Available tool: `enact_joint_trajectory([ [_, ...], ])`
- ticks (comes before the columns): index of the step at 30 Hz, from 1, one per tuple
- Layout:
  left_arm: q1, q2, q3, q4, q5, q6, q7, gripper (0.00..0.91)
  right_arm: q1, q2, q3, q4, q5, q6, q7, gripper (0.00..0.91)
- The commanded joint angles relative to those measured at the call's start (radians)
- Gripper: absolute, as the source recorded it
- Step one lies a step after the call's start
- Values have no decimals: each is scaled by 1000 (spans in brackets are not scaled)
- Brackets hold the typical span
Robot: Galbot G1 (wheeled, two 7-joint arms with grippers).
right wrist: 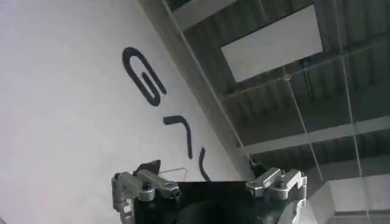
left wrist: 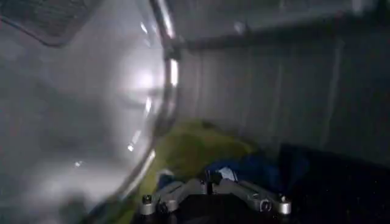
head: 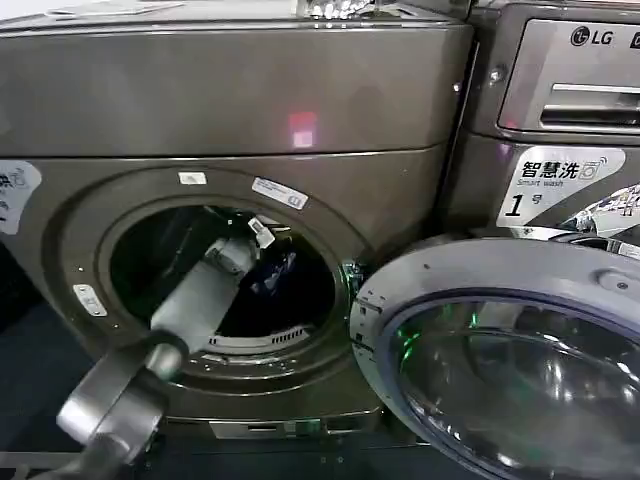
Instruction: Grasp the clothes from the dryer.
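Inside the dryer (head: 250, 120) drum, at about 5 o'clock from the round opening's centre, the clothes (left wrist: 210, 155) lie heaped low: a yellow-green piece with a dark blue one partly over it, resting on the drum floor near the ribbed back wall (left wrist: 286, 91). The open door (head: 500, 350) hangs out at 4 o'clock of the opening, well clear of the arm's path.

The left arm reaches through the opening from 7 o'clock, and the left gripper (left wrist: 213, 198) sits just above the heap with its fingers closed, nothing between them. To do this step well, I judge it should open, drop straight onto the thickest fold where blue meets yellow, press lightly into the cloth, then close, so that it catches a real bunch and not a thin edge. The shiny drum rim (left wrist: 167, 67) curves close beside the wrist and could snag the arm when it pulls out.

The right gripper (right wrist: 207, 189) is parked away from the machine, pointing up toward a ceiling, fingers wide apart and empty.
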State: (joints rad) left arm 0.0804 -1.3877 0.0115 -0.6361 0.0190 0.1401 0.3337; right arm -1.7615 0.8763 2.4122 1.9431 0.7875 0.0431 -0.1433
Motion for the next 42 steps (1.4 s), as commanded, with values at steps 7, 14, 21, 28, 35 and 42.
enact_joint_trajectory([
  [7, 205, -31, -274, -377, -287, -192, -462, 0, -2, -6, -2, 4, -2, 1, 1, 907],
  [14, 345, -49, -343, -558, -267, -267, -605, 0, -14, -12, 16, -2, 6, 4, 7, 907],
  [21, 514, -50, -354, -736, -231, -261, -646, 0, -35, -17, 40, -8, 13, 16, 25, 907],
  [28, 599, -19, -323, -789, -210, -210, -597, 0, -40, -22, 61, -18, 13, 0, 31, 907],
  [35, 576, -29, -322, -752, -199, -194, -588, 0, -45, -32, 72, -30, 29, 21, 42, 907],
  [42, 559, -32, -320, -735, -200, -157, -537, 0, -49, -33, 79, -32, 29, 23, 39, 907],
])
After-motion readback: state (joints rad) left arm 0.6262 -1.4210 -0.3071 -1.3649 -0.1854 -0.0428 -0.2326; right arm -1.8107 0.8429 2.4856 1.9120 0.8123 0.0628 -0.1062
